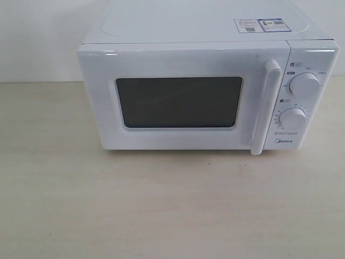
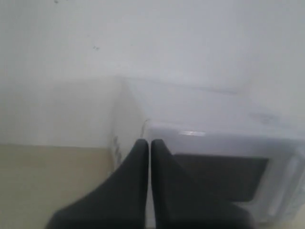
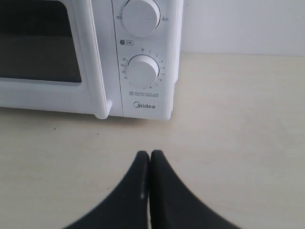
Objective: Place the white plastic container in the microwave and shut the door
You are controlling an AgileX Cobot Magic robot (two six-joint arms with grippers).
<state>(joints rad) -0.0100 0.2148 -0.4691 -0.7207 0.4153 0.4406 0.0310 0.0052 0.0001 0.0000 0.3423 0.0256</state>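
Observation:
The white Midea microwave [image 1: 207, 86] stands at the back of the table. Its door [image 1: 183, 100] is closed, with the dark window facing me and the tall white handle [image 1: 267, 108] at its right side. Two round dials [image 1: 303, 85] sit on the right panel. The white plastic container is out of view in every frame. Neither gripper shows in the exterior view. My left gripper [image 2: 149, 143] is shut and empty, high up and well back from the microwave's [image 2: 214, 157] left front corner. My right gripper [image 3: 150, 153] is shut and empty above the table, a short way in front of the dials [image 3: 142, 71].
The light wooden table [image 1: 161, 210] stretches in front of the microwave and to both sides. A white wall [image 1: 43, 38] rises behind. Stickers [image 1: 260, 25] lie on the microwave's top.

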